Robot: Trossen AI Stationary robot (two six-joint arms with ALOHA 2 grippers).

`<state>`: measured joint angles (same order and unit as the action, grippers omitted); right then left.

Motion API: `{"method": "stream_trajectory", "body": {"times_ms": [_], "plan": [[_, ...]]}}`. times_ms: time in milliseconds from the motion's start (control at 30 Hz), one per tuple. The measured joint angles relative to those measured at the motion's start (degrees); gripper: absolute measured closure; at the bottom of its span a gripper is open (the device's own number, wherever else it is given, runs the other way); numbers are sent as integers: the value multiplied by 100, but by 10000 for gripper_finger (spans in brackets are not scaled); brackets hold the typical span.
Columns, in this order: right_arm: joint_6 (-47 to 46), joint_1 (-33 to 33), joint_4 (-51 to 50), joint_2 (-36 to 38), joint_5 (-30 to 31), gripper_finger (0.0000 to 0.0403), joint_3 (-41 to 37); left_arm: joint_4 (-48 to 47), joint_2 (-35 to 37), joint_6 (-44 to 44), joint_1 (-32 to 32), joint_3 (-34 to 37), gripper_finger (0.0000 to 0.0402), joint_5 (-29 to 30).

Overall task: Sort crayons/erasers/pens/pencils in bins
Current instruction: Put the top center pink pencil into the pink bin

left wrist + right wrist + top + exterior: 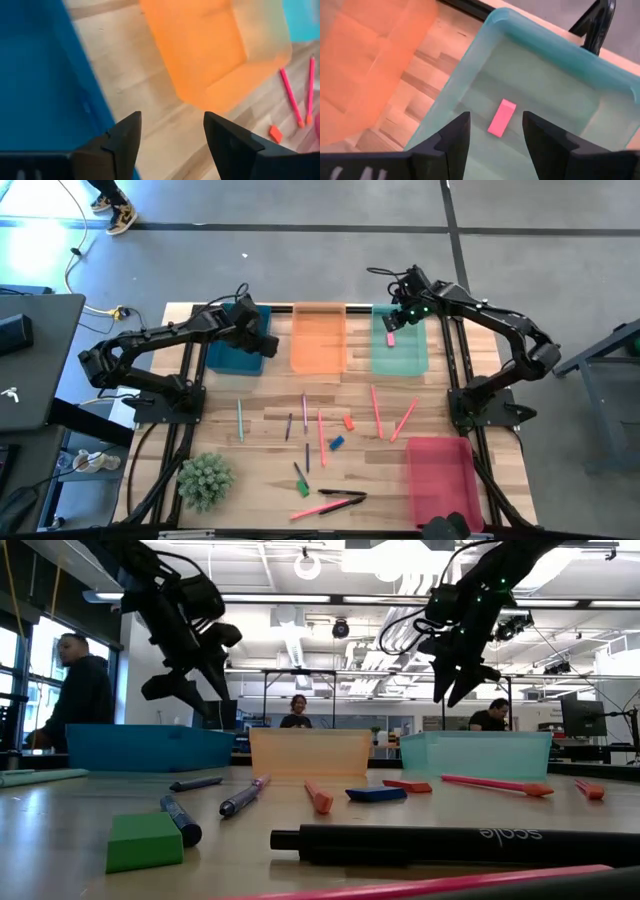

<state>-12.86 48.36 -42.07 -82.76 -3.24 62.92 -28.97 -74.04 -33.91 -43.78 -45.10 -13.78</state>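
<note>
The right hand [492,137] hangs over the green bin [470,60] with its fingers wide and nothing in them. Right under it a small pink eraser [501,117] lies flat on the bin floor, so it looks dropped there on purpose. The left hand [172,137] is wide and empty too, above the edge of the blue bin [40,80], with the orange bin [200,45] a bit past it. Farther off on the tabletop [260,405] wait the other erasers: one red-orange [348,422], one blue [336,443], one green [302,489], among thin sticks still to sort.
</note>
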Motion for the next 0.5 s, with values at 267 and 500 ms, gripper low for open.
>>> {"method": "stream_trajectory", "body": {"times_ms": [267,500], "plan": [[157,-22,24,-2,43,229,0,-943,52,52,386,-749,223,1104],[262,-209,15,-4,19,229,0,-2979,270,258,384,-1473,237,1835]]}}
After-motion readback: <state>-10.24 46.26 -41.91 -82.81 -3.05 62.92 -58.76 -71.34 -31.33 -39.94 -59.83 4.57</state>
